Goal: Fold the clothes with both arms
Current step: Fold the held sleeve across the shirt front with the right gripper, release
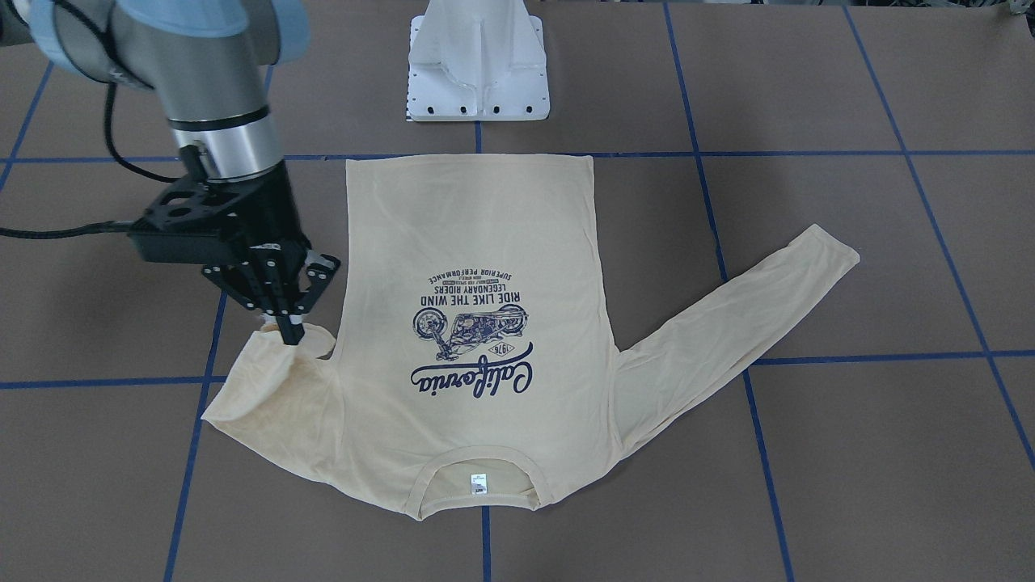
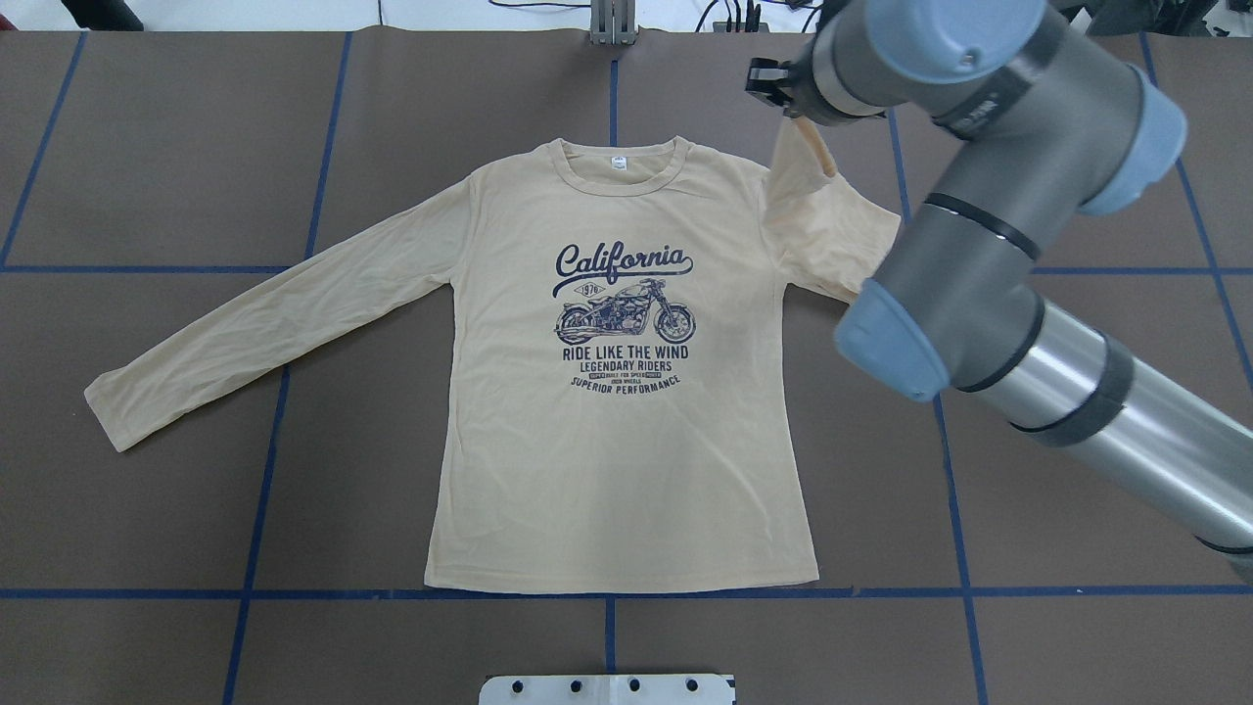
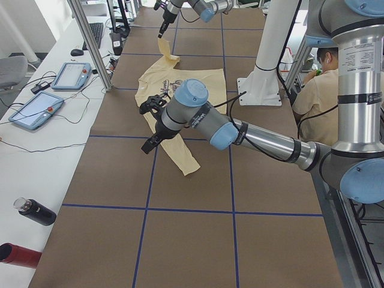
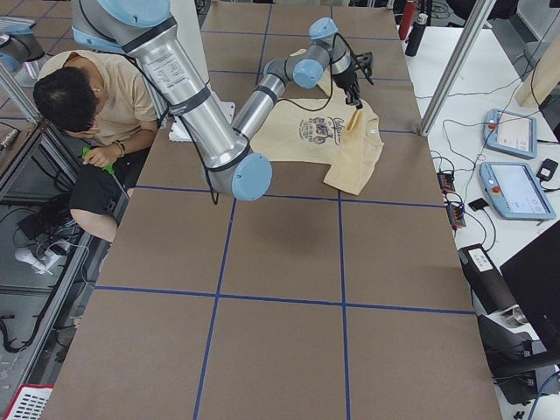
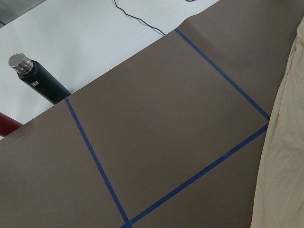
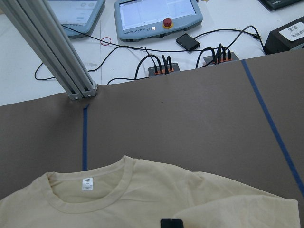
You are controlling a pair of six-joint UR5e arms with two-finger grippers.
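Nearest the robot, the T-shirt [image 2: 626, 460] lies print-up and flat on the brown table [image 2: 147, 147], its hem just beyond the white pedestal [image 1: 477, 73]. The left sleeve [image 2: 264, 323] runs out straight with nothing gripping it. The left gripper [image 3: 150, 143] shows only in the side view, apparently hanging over that sleeve, so I cannot tell whether it is wide or narrow. Farther out, past the navy print [image 2: 624, 313] and level with the neck label [image 2: 619, 163], the right gripper [image 1: 291, 330] is pinched on the cuff of the right sleeve [image 1: 275, 404]. It holds the cuff raised off the table, with the sleeve doubled back toward the shoulder.

The step in hand looks like laying that sleeve across the chest (1 of 2 sleeve folds, by my reckoning). To do it well, carry the cuff low and level over the torso so the thin cloth does not tug the shoulder out of place. Keep the crease along the side seam, and let go only once the cuff rests flat on the body.
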